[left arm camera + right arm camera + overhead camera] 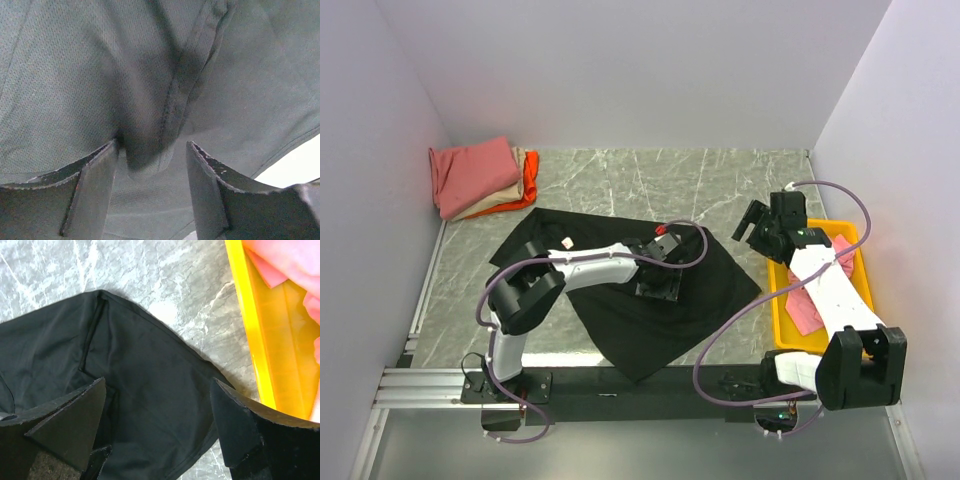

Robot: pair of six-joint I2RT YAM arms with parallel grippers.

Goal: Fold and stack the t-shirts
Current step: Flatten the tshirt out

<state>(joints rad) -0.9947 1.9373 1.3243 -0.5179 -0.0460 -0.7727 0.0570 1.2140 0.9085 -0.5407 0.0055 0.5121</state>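
Note:
The large black t-shirt point(620, 320) lies spread on the marble table, its white neck tag point(565, 242) at the left. My left gripper point(658, 280) is low over the shirt's middle. In the left wrist view it point(152, 145) is open, with black cloth point(75, 75) and a seam fold right at the fingertips. My right gripper point(750, 228) hovers over the shirt's right corner. In the right wrist view it point(159, 382) is open and empty above the black cloth point(140, 370). A folded stack stands at the back left: dusty-red point(472, 172) over beige point(505, 203) and orange point(530, 180).
A yellow plastic bin point(778, 320) stands at the right under my right arm, with a pink t-shirt point(805, 310) in it. The right wrist view shows its rim point(252, 325) close to the right finger and pink cloth point(290, 255). White walls enclose the left, back and right.

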